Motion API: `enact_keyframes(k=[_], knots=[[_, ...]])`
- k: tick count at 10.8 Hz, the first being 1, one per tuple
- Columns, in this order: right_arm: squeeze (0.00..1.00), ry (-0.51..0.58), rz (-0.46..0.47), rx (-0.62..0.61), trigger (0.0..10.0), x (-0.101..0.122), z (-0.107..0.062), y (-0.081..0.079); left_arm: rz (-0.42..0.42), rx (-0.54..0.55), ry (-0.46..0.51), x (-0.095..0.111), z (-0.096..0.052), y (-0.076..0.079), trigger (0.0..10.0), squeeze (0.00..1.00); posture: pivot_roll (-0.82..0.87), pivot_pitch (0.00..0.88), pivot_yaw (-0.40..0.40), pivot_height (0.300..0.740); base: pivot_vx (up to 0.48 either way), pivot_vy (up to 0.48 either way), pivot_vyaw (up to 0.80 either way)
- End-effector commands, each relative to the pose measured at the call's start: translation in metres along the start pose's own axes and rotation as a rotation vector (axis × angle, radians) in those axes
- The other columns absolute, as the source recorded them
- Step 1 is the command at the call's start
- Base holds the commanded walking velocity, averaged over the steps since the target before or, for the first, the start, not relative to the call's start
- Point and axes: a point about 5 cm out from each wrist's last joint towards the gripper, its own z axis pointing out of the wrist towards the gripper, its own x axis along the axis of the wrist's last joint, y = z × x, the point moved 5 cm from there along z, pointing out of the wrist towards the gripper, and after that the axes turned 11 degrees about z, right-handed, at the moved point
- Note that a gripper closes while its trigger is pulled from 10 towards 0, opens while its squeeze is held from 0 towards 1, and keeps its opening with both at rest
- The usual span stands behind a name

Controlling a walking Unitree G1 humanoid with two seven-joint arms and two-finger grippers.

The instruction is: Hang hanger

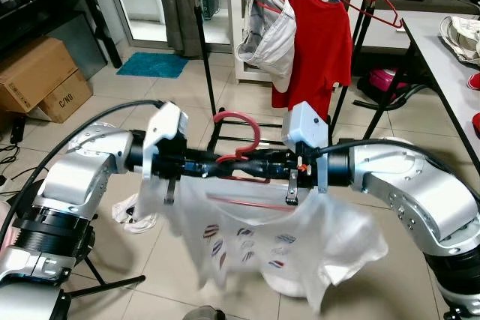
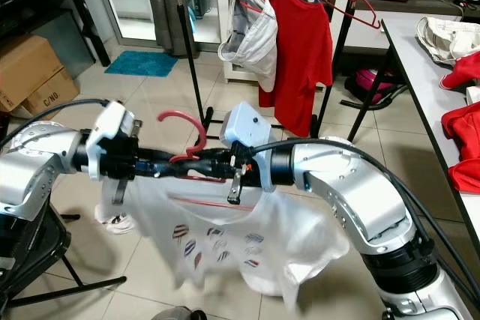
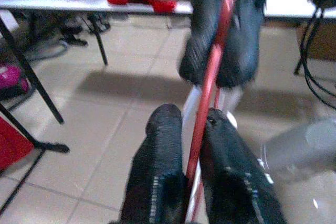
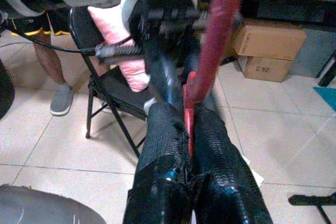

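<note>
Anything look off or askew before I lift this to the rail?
Yes. Both claws, left and right, pinch the red hanger at its neck, almost touching each other. The white shirt hangs lopsided and bunched, its hem near the floor. Some white cloth also lies on the tiles under the left arm.

A red hanger (image 1: 238,140) carries a white T-shirt (image 1: 255,249) printed with small red, white and dark striped ovals. At the upper centre a red shirt (image 1: 319,43) hangs beside a white garment (image 1: 271,24). A teal mat (image 1: 152,64) lies on beige floor tiles (image 1: 187,103) at upper left, near brown cardboard boxes (image 1: 41,76).
</note>
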Motion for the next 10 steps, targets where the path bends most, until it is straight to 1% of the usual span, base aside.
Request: enact_keyframes(k=[1, 2, 4, 6, 7, 8, 9, 10], knots=[[0.0, -0.042, 0.027, 0.008, 0.0, -0.011, 0.004, -0.002, 0.044, 0.049, 0.034, 0.017, -0.009, -0.008, 10.0, 1.0, -0.06, 0.0, 0.088, 0.74, 0.0, 0.0, 0.0], [0.0, -0.049, 0.032, -0.01, 0.0, -0.013, 0.003, 0.001, 0.042, 0.048, 0.041, 0.019, -0.01, -0.008, 10.0, 1.0, -0.06, 0.0, 0.089, 0.74, 0.0, 0.0, 0.0], [0.0, -0.073, 0.065, -0.078, 0.0, -0.023, -0.001, 0.011, 0.02, 0.081, 0.097, 0.03, -0.014, -0.009, 10.0, 1.0, -0.06, 0.0, 0.095, 0.74, 0.0, 0.0, 0.0], [0.0, -0.061, 0.092, -0.132, 0.0, -0.029, -0.002, 0.016, 0.007, 0.117, 0.137, 0.036, -0.016, -0.009, 10.0, 1.0, -0.06, 0.0, 0.097, 0.74, 0.0, 0.0, 0.0], [0.0, -0.028, 0.131, -0.182, 0.0, -0.032, -0.003, 0.02, 0.003, 0.175, 0.143, 0.036, -0.02, -0.013, 10.0, 1.0, -0.06, 0.0, 0.097, 0.74, 0.0, 0.0, 0.0], [0.0, 0.013, 0.229, -0.25, 0.0, -0.038, -0.004, 0.025, -0.009, 0.253, 0.148, 0.034, -0.027, -0.018, 10.0, 1.0, -0.06, 0.0, 0.098, 0.74, 0.0, 0.0, 0.0], [0.0, 0.087, 0.289, -0.361, 0.0, -0.041, -0.007, 0.036, -0.024, 0.334, 0.141, 0.03, -0.033, -0.02, 10.0, 1.0, -0.06, 0.0, 0.096, 0.74, 0.0, 0.0, 0.0], [0.0, 0.202, 0.345, -0.511, 0.0, -0.044, -0.014, 0.054, -0.059, 0.436, 0.108, 0.019, -0.036, -0.023, 10.0, 1.0, -0.06, 0.0, 0.095, 0.74, 0.0, 0.0, 0.0]])
